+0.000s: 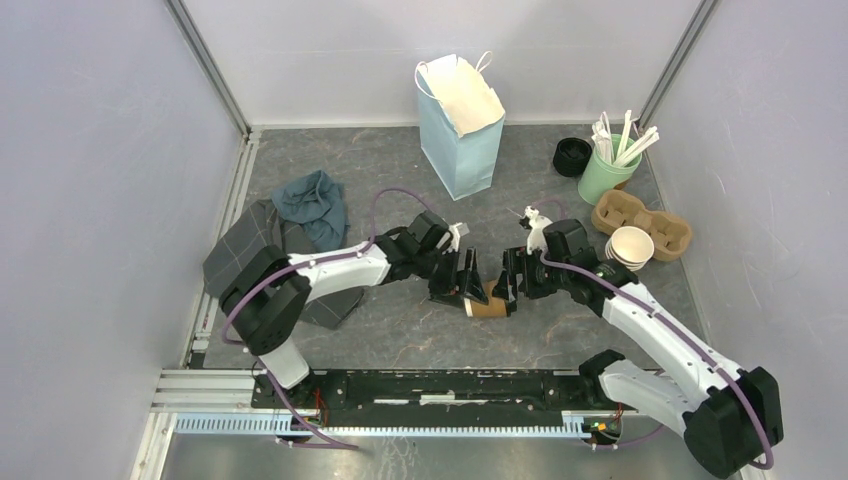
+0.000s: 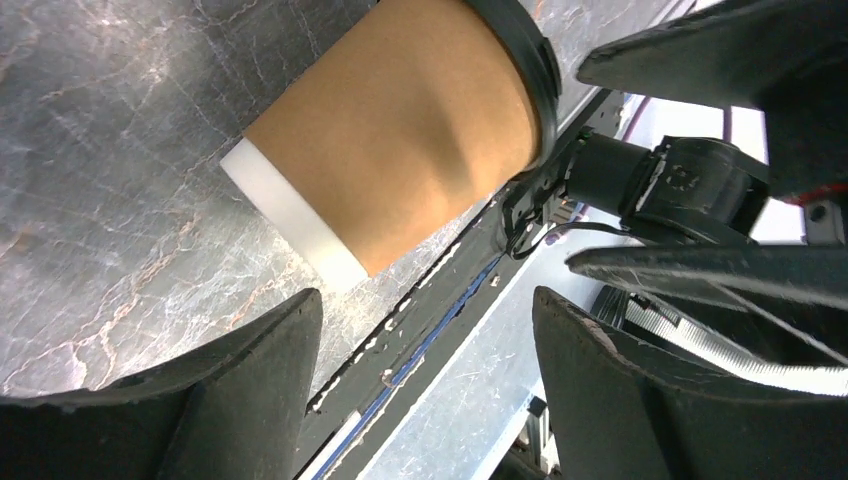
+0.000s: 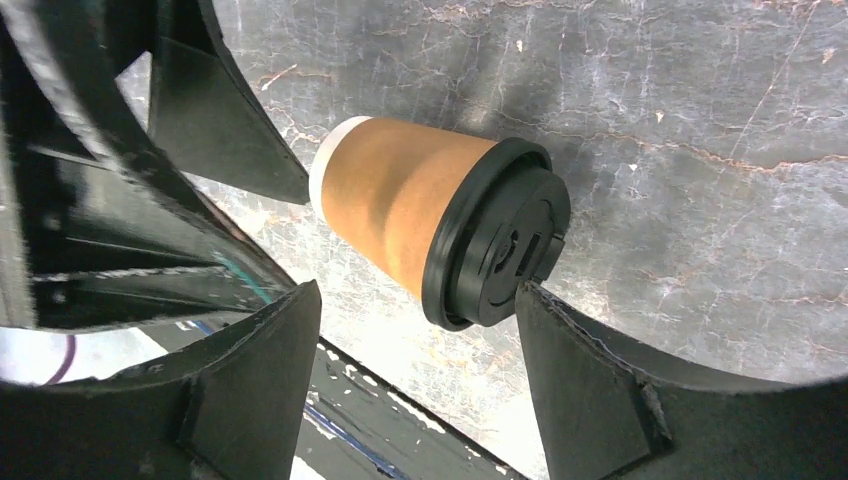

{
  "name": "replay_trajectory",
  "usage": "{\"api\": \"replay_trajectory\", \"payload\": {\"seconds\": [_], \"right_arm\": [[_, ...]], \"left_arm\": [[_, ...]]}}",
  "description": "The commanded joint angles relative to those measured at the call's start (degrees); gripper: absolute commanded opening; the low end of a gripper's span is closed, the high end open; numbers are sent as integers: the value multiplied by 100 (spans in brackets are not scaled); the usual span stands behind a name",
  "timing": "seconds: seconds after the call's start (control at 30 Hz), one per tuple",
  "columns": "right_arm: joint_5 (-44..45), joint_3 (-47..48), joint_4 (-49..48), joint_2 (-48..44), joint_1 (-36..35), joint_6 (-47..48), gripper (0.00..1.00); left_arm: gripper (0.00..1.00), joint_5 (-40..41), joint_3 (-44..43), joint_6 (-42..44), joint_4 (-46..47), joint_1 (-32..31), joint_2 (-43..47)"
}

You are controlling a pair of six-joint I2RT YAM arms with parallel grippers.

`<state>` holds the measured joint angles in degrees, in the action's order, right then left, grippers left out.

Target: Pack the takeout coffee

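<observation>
The coffee cup (image 1: 489, 305) lies tipped near the counter's (image 1: 400, 335) front edge, not bagged yet. The left gripper (image 1: 466, 290) and right gripper (image 1: 511, 287) are open beside it.

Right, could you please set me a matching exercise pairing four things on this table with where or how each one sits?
Things:
1. brown kraft paper cup with black plastic lid
2. light blue paper bag
3. mint green cup of white sticks
4. crumpled blue-grey cloth

Places:
A. upright, far right
B. lying on its side, near middle
C. heaped at left
D. standing at back, middle

Pairs: 1-B, 2-D, 3-A, 4-C
</observation>
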<state>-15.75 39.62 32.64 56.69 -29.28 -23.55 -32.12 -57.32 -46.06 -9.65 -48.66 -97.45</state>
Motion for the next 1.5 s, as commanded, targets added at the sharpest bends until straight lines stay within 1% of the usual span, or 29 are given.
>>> {"api": "replay_trajectory", "payload": {"seconds": [0.0, 0.03, 0.13, 0.2, 0.23, 0.33, 0.43, 0.5, 0.57, 0.67, 0.8, 0.93, 1.0, 1.13, 1.27, 1.37, 1.4, 1.47], "right_arm": [[-776, -255, -559, -59, 292, 12, 77], [-780, -305, -606, -17, 322, 1, 77], [-749, -427, -767, 131, 388, 48, 74], [-760, -452, -881, 219, 425, 74, 70], [-788, -462, -960, 259, 433, 76, 67], [-925, -448, -1068, 377, 438, 39, 54], [-972, -365, -1082, 344, 433, -73, 43], [-1043, -262, -1088, 267, 435, -172, 38], [-1145, -165, -1116, 213, 413, -346, 36], [-1240, 31, -1288, 145, 211, -652, 36], [-1097, 418, -1316, 160, -175, -962, 36], [-931, 632, -1318, 150, -389, -1168, 37], [-858, 620, -1262, 189, -402, -1166, 38], [-812, 513, -1219, 246, -449, -1173, 40], [-789, 529, -1259, 253, -494, -1168, 44], [-801, 545, -1282, 354, -499, -1102, 45], [-803, 627, -1232, 408, -498, -1030, 45], [-526, 979, -901, 480, -495, -773, 46]], "left_arm": [[83, -154, 252, 1, 373, 164, 497], [83, -160, 309, -26, 406, 214, 513], [78, -176, 412, -141, 567, 293, 428], [75, -195, 379, -172, 667, 309, 293], [73, -218, 346, -193, 726, 313, 222], [65, -201, 295, -259, 841, 322, 9], [53, -200, 270, -327, 916, 323, -165], [49, -261, 293, -436, 1129, 314, -222], [47, -310, 265, -561, 1341, 314, -307], [46, -444, 133, -806, 1654, 286, -487], [46, -445, -121, -840, 1697, 245, -608], [49, -392, -107, -807, 1663, 243, -554], [53, -295, -45, -750, 1572, 252, -551], [55, -210, 89, -676, 1502, 252, -599], [57, -87, 185, -562, 1458, 269, -581], [58, -32, 170, -483, 1416, 291, -582], [58, 3, 154, -444, 1364, 303, -577], [59, 66, 113, -323, 1209, 320, -546]]}}
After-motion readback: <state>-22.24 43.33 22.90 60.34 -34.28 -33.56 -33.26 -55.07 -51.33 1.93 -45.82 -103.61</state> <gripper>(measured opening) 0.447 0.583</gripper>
